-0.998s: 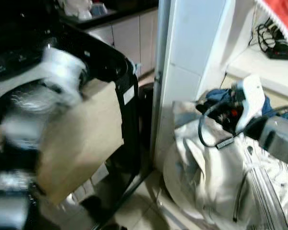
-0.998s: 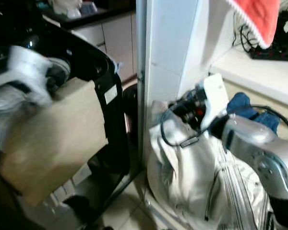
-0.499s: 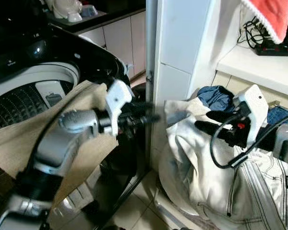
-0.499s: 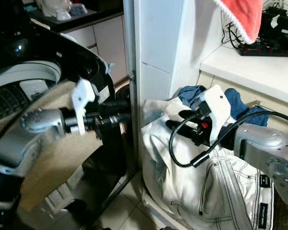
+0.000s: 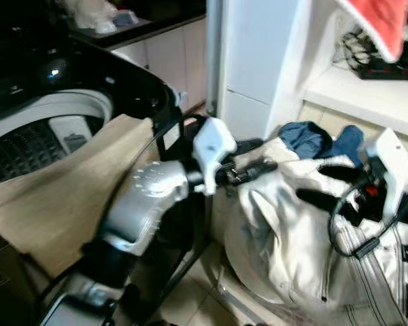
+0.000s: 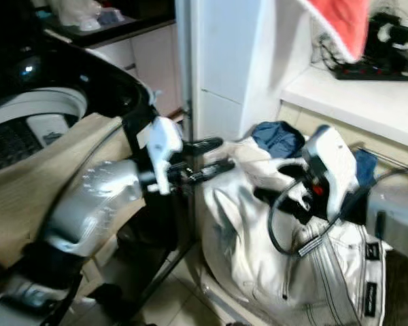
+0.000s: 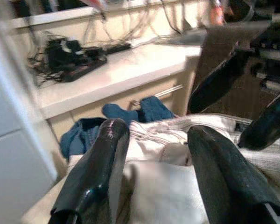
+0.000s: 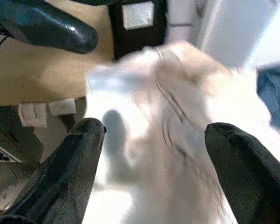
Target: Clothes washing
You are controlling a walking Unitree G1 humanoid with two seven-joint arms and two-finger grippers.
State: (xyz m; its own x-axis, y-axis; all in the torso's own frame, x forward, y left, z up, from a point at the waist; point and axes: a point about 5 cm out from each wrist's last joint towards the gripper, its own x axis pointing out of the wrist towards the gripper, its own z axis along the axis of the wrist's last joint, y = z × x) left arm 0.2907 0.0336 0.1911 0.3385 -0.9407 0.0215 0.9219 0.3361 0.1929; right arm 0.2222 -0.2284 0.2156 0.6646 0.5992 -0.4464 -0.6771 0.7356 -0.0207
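Up close, left pincer (image 7: 154,172) straddles white trousers (image 7: 163,186).

the white pillar (image 5: 258,61) stands between the washing machine (image 5: 68,102) and the heap of cream clothes (image 5: 292,238), narrowing passage between them. the left gripper (image 5: 255,159), fingers spread, reaches past the pillar's front over the heap. the right gripper (image 5: 326,187), fingers spread, occupies the heap's right side. a tan cloth (image 5: 61,197) drapes over the drum rim, partly covering the opening. the counter ledge (image 5: 360,95) overhangs behind the heap.
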